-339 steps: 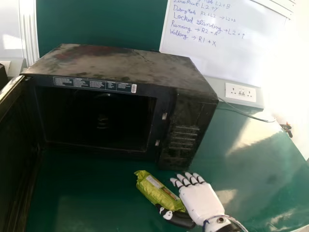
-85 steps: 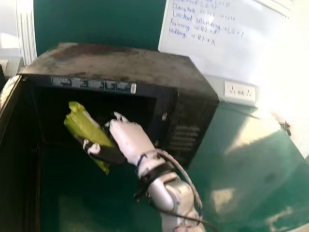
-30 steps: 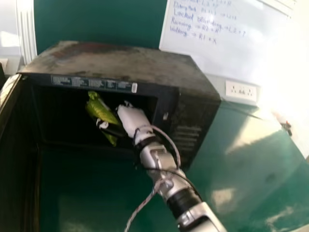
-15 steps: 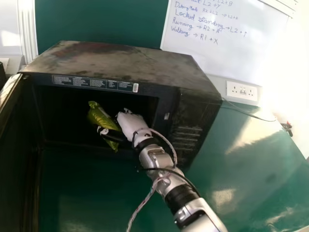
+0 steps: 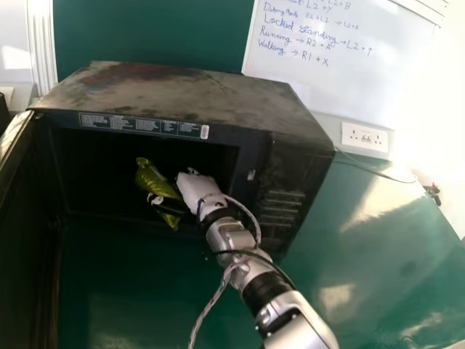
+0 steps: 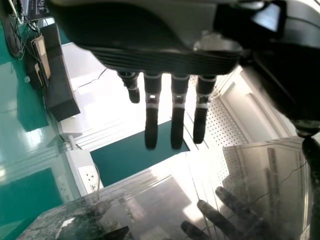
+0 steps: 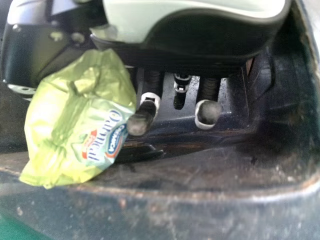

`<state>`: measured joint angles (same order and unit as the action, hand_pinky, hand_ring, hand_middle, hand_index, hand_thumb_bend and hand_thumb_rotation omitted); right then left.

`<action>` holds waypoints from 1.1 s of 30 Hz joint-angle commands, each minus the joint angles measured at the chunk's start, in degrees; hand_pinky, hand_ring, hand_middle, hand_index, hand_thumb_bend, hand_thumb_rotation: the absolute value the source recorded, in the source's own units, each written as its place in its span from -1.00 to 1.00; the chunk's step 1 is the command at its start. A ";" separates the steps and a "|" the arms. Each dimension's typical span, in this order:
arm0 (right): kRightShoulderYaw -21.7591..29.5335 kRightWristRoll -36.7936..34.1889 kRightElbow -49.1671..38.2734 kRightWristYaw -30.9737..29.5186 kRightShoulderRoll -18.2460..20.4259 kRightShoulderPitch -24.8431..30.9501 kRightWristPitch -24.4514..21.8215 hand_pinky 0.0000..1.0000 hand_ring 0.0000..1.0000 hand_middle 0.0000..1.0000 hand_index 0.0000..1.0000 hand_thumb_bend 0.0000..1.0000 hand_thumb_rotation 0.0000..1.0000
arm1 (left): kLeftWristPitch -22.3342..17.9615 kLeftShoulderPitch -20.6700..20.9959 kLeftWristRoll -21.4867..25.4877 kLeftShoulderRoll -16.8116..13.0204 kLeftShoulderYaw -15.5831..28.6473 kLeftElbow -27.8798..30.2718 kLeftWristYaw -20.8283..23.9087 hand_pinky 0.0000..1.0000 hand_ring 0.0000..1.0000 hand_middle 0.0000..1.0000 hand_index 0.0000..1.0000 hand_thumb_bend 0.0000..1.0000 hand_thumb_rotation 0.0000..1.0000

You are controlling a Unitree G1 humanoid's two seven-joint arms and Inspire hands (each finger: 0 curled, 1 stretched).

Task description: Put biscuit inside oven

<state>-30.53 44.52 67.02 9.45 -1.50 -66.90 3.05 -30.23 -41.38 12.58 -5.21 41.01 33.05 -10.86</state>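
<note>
Biscuit: [image 5: 149,178] green packet, slanting in the oven's mouth, on the thumb side of the right hand's fingers and touching the nearest one.
Thumb: [image 5: 171,206] laid across the packet's lower part.
Right hand: [image 5: 197,189] clamped on the packet between thumb and fingers; the farther fingers stand slightly apart, bent at the tips.
Oven: [image 5: 182,91] cavity around the fingers, its rusty rim just beside them.
Door: [image 5: 23,225] swung open, left of the fingers.
Table: [image 5: 370,233] green, below the fingers.
Left hand: [image 6: 165,55] in the left wrist view, fingers straight and apart.
</note>
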 commanded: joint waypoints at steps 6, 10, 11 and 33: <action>0.90 -2.16 4.24 1.76 -0.34 -3.37 -0.84 -1.00 -1.00 -1.00 -0.83 0.30 -1.00 | -0.59 -1.10 0.65 0.23 0.19 0.09 -0.18 0.24 0.24 0.27 0.55 0.79 0.12; 0.76 -2.28 5.39 1.71 -0.13 -4.35 -1.34 -1.00 -1.00 -1.00 -0.83 0.32 -1.00 | -1.59 -0.88 0.56 -0.03 0.40 -0.84 -0.46 0.32 0.19 0.25 0.59 0.78 0.15; 0.73 -2.28 5.61 1.77 -0.13 -4.53 -1.29 -1.00 -1.00 -1.00 -0.83 0.32 -1.00 | -1.60 -0.91 0.67 -0.08 0.37 -0.89 -0.51 0.35 0.17 0.23 0.62 0.78 0.16; 1.52 -3.67 8.43 3.94 0.09 -7.97 -0.58 -1.00 -1.00 -1.00 -0.83 0.33 -1.00 | -1.46 -1.60 1.43 0.16 0.12 -0.83 -0.55 -0.13 0.01 0.13 0.59 0.80 0.17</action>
<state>-29.95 41.71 75.15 11.23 0.02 -72.34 3.00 -31.28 -41.60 13.70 -5.21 41.02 31.91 -10.98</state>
